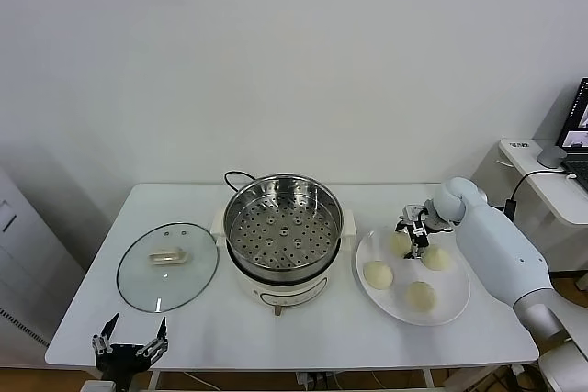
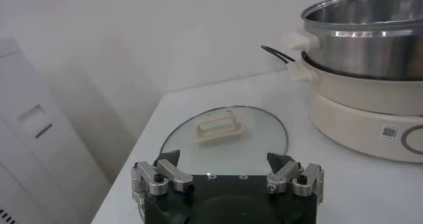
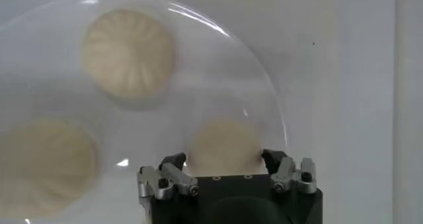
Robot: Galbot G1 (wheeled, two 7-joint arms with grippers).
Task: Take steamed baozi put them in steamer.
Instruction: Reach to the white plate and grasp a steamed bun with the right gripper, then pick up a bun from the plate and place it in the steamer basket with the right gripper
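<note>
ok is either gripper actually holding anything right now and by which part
Left gripper holds nothing; it is open by the table's near edge. Right gripper has a finger on each side of one bun on the plate; a firm hold cannot be told.

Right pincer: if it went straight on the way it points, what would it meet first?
Most likely the baozi between the right pincer's fingers, on the white plate; contact cannot be judged.
</note>
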